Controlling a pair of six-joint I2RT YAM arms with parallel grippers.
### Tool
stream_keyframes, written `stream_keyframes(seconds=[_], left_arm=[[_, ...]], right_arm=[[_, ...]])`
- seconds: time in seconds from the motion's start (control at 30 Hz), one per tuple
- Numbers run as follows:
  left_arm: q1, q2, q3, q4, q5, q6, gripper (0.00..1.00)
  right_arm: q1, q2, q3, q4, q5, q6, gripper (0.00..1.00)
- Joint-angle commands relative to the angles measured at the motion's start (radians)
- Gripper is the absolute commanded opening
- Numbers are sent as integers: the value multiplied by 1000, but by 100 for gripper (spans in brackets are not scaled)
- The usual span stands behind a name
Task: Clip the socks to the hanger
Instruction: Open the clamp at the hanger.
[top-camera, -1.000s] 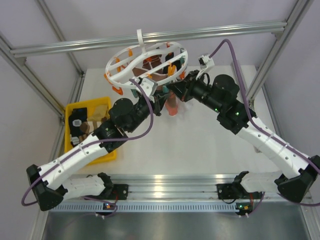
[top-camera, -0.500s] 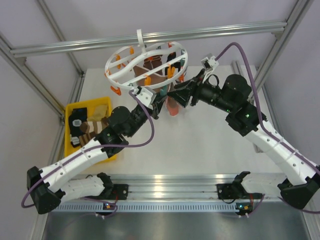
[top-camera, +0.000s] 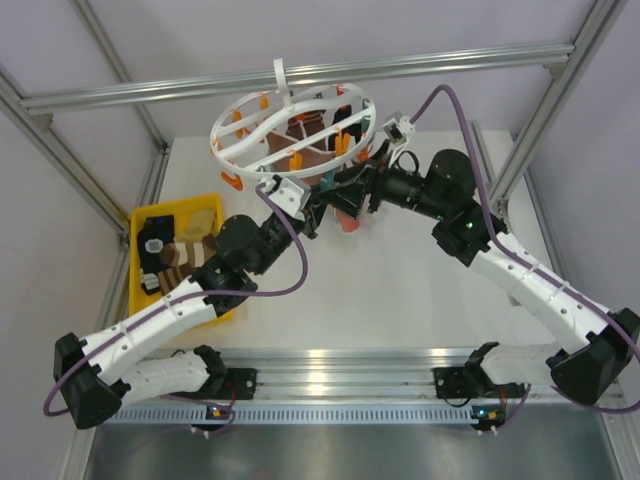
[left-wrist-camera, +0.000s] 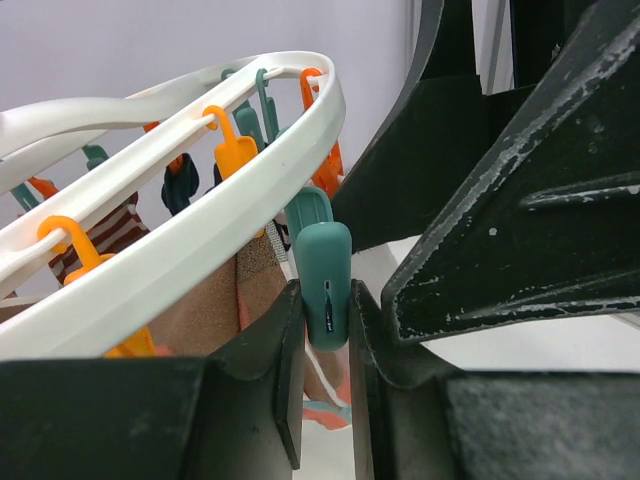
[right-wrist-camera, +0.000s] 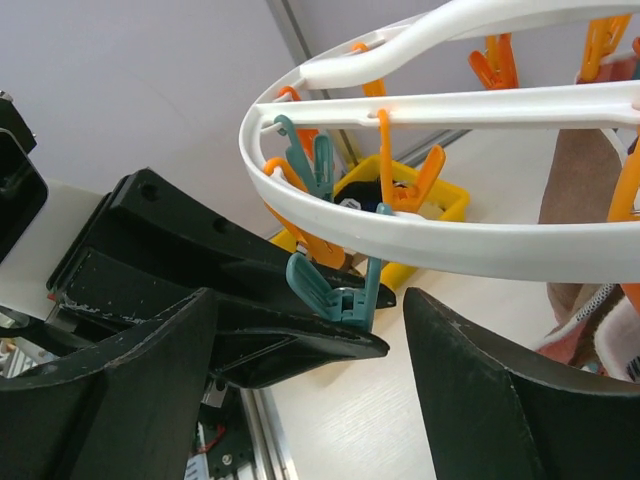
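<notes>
Yellow plastic tray (top-camera: 134, 262), low on the left of the top view beside the left arm, holds striped and dark socks (top-camera: 180, 255) not yet hung. To its right lies the white table (top-camera: 400, 290).

Higher in that view both arms meet under the hanger (right-wrist-camera: 480, 258), which hangs at upper centre. The left claw (left-wrist-camera: 325, 300) is pressed together on a teal clip (left-wrist-camera: 326, 265) dangling from the ring. The right claw (right-wrist-camera: 305, 300) is spread wide and seems empty. Within the last second it has swung out and back, ending closer to the pinched clip. That looks like lining up to feed fabric in, but the fingers hide the clip's mouth.

Farthest back, a brown sock (top-camera: 305, 135) hangs inside the ring.
</notes>
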Motion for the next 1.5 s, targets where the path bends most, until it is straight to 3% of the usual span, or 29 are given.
stream_keyframes(seconds=[0.0,0.37,0.6,0.67,0.8,0.97,1.17,1.27,1.37,1.4,1.47], left_arm=[[-19,-26,-16,60,135,11,0],[-20,-21,-21,52,180,8,0],[-19,-9,-12,39,204,2,0],[-20,-6,-7,34,204,3,0],[-19,2,0,25,204,2,0],[-20,6,3,23,206,-1,0],[-20,8,14,11,223,-6,0],[-19,8,19,3,233,-11,0],[-19,2,22,-12,238,-14,9],[-20,-3,23,-30,238,-14,24],[-19,-27,25,-56,265,-2,37]], right_arm=[[-8,-2,-12,128,3,21,75],[-5,5,-42,200,78,10,65],[3,13,-38,194,87,-14,49],[5,16,-35,184,85,-17,50],[8,11,-41,190,66,-11,66],[15,14,-42,179,67,-33,65],[17,24,-38,162,102,-40,52],[17,27,-33,153,112,-50,41],[17,28,-24,141,107,-54,22],[17,27,-22,139,105,-54,20],[15,24,-22,139,102,-57,13]])
